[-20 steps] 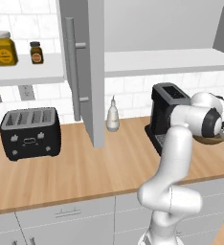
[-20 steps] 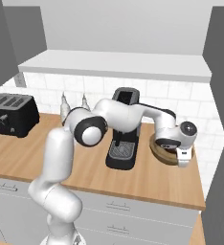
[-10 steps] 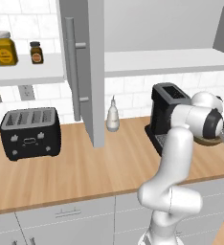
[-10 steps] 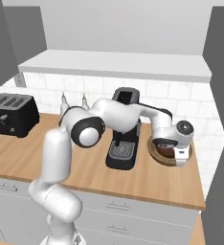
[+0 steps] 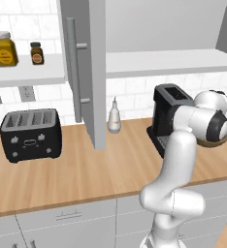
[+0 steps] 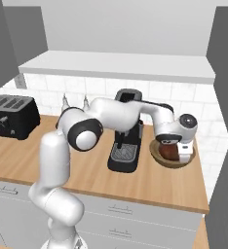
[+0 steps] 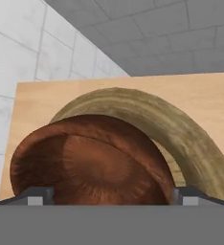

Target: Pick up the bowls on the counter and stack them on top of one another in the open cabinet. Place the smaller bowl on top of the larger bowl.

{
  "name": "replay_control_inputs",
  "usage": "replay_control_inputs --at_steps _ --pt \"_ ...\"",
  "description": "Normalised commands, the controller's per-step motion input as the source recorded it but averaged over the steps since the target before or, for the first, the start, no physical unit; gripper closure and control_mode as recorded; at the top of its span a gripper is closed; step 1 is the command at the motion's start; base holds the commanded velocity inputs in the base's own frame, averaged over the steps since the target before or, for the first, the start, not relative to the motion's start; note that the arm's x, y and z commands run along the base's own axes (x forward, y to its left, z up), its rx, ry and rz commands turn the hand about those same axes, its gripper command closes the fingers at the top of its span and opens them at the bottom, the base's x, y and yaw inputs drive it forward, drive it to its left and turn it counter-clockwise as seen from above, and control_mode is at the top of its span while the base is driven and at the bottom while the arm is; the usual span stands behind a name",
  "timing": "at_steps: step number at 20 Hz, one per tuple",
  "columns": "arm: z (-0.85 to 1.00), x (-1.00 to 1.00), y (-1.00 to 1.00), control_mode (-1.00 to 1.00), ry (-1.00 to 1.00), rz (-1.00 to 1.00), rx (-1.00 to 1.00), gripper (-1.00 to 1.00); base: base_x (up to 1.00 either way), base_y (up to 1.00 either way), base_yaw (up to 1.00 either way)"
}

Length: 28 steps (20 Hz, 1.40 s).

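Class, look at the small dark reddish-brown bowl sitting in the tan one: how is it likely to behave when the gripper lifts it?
The smaller bowl looks rigid, so it should probably keep its shape when squeezed. Its surface seems glossy and curved, so the fingertips on either side of it might slip. It sits inside the larger bowl, so lifting may nudge that bowl too.

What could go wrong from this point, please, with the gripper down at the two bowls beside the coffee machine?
1. The gripper straddles the smaller bowl, which appears to sit inside the larger bowl; closing or lifting might drag or tip the larger one.
2. The bowls sit near the counter end; a nudge could push them off.
3. The coffee machine stands close, so the arm may clip it.
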Motion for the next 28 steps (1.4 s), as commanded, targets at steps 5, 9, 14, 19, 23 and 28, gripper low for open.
replay_control_inputs --at_steps 5,9,14,19,23,28 --pt "0.07 -0.18 -0.08 -1.00 0.00 0.02 0.00 -1.00 0.00 0.00 0.00" --pt "0.00 -0.72 -0.08 -1.00 0.00 0.02 0.00 -1.00 0.00 0.00 0.00" --pt "-0.23 -0.09 0.10 -1.00 0.03 0.00 0.00 -1.00 0.00 0.00 0.00" --pt "-0.52 0.00 0.08 -1.00 0.04 0.00 0.00 -1.00 0.00 0.00 0.00" --pt "-0.33 0.20 0.00 -1.00 0.01 0.00 0.00 -1.00 0.00 0.00 0.00" --pt "-0.48 0.21 0.14 -1.00 0.06 0.01 0.00 -1.00 0.00 0.00 0.00"
